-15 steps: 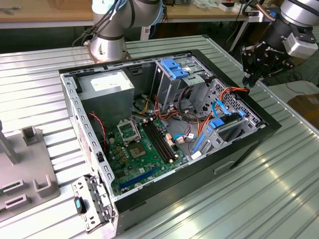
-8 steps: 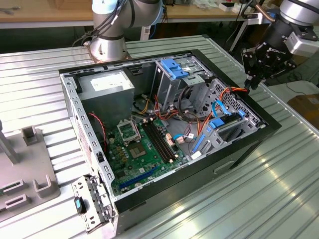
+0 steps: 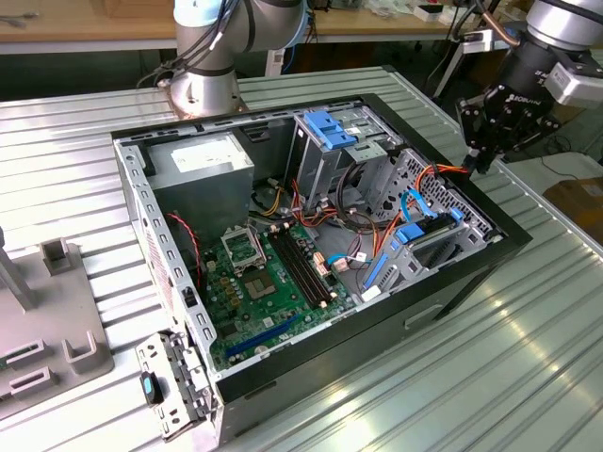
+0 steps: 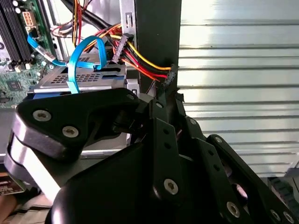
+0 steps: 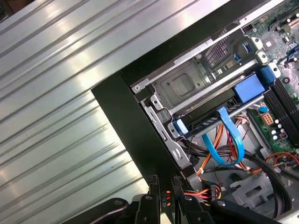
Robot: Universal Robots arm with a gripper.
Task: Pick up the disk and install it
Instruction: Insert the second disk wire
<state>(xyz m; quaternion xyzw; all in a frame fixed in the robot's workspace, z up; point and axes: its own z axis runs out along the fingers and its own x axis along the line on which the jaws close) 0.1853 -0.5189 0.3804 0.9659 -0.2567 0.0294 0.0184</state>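
The disk [image 3: 429, 241] lies in the drive bay at the open computer case's [image 3: 509, 247] corner on the exterior view's right. It is a dark slab with blue rails, also seen in the first wrist view [image 5: 210, 120] and the second wrist view [image 4: 70, 79]. My gripper [image 3: 479, 162] hangs just outside the case rim beside that bay. It is shut on a small black power connector [image 4: 169, 74] with red, orange and yellow wires running back into the case. In the first wrist view the connector [image 5: 165, 196] sits between the fingertips [image 5: 153, 187] over the black rim.
A looped blue data cable [image 5: 229, 140] rises beside the disk. A grey power supply [image 3: 203, 160], the green motherboard [image 3: 273, 273] and a drive cage with blue latches [image 3: 330, 127] fill the case. The arm's base [image 3: 203, 89] stands behind it. A grey fixture [image 3: 47, 320] sits on the ribbed metal table [image 3: 528, 377].
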